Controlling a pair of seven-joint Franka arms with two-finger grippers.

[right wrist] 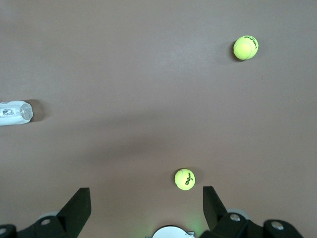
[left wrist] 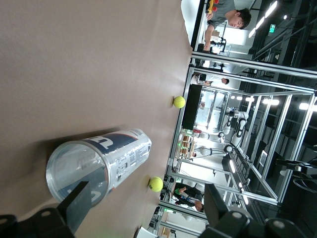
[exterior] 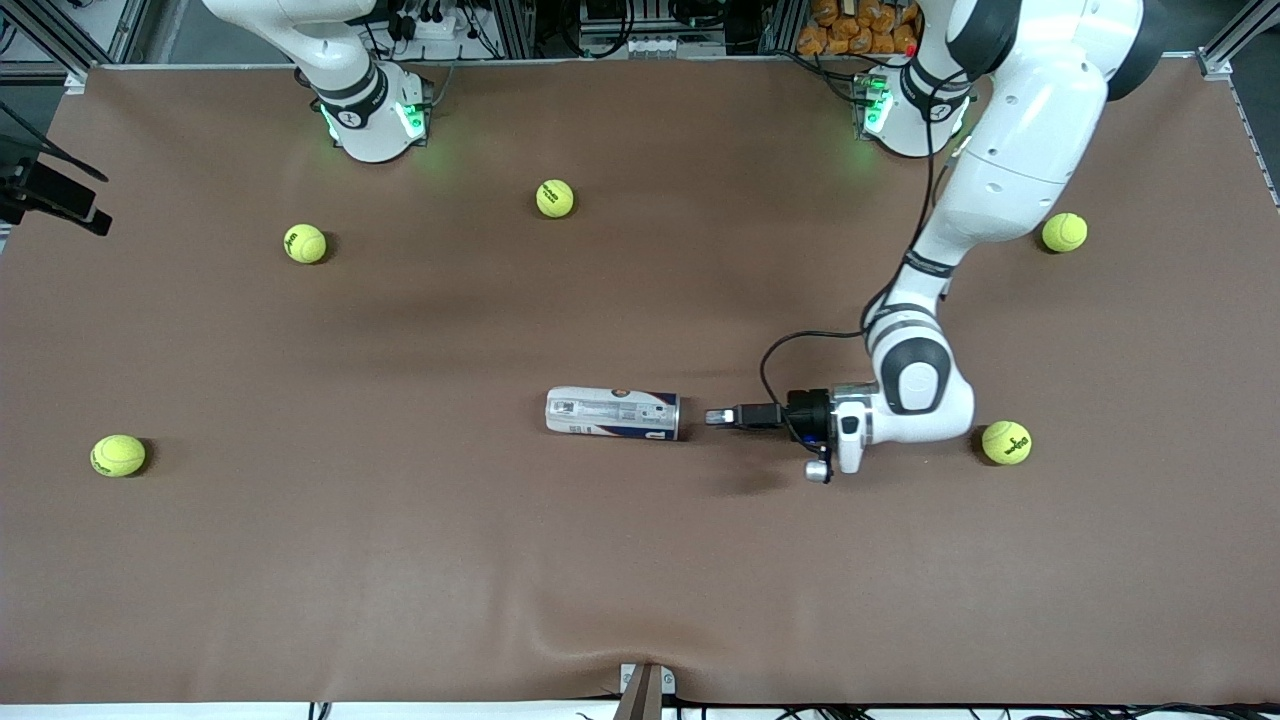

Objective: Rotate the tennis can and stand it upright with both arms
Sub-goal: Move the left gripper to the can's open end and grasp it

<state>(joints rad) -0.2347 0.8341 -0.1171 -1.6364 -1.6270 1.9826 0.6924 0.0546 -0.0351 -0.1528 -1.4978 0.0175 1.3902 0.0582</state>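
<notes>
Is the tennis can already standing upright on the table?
No, the tennis can lies on its side, its open end facing the left gripper.

Lay flat mid-table: tennis can [exterior: 613, 414]; left gripper [exterior: 718, 417] just beside its end, toward left arm's end.

bare cloth [exterior: 640, 560] around tennis can [exterior: 612, 413], balls well apart

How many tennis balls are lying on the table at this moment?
5. Two near the right arm's base, one at that table end, one beside the left arm, one by its wrist. The left arm may hide more.
</notes>
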